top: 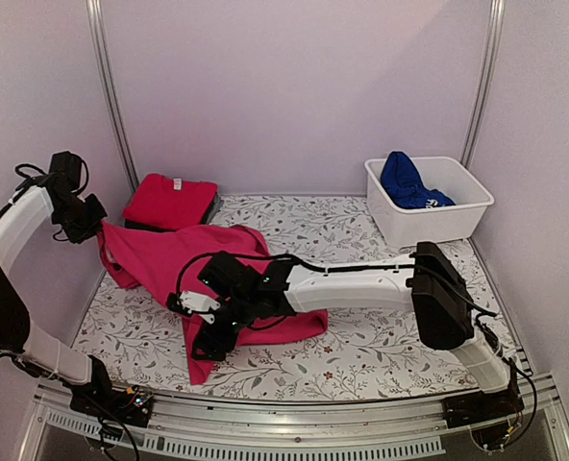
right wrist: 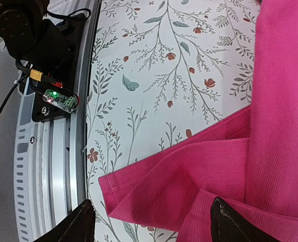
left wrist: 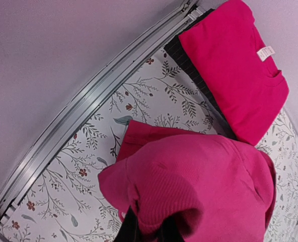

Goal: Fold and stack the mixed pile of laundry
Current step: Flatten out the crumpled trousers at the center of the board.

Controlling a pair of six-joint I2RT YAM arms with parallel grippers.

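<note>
The large magenta-pink garment (top: 160,259) lies spread on the table's left half, one corner lifted at the far left. My left gripper (top: 94,226) is shut on that bunched corner (left wrist: 184,181), with its jaws buried in the cloth (left wrist: 154,229). My right gripper (top: 208,336) hovers low over the garment's near hem and stands open. The hem corner (right wrist: 154,196) lies flat between its fingertips (right wrist: 81,224), touching neither. A folded red tee (top: 169,200) (left wrist: 234,65) sits at the back left on a dark garment (left wrist: 197,75). A royal blue garment (top: 409,182) is heaped in the tub.
A floral leaf-patterned cloth (top: 361,230) (right wrist: 164,60) covers the table. The white plastic tub (top: 467,216) stands at the back right. A metal rail (right wrist: 53,166) with a small circuit board (right wrist: 61,99) runs along the near edge. Walls close in on three sides.
</note>
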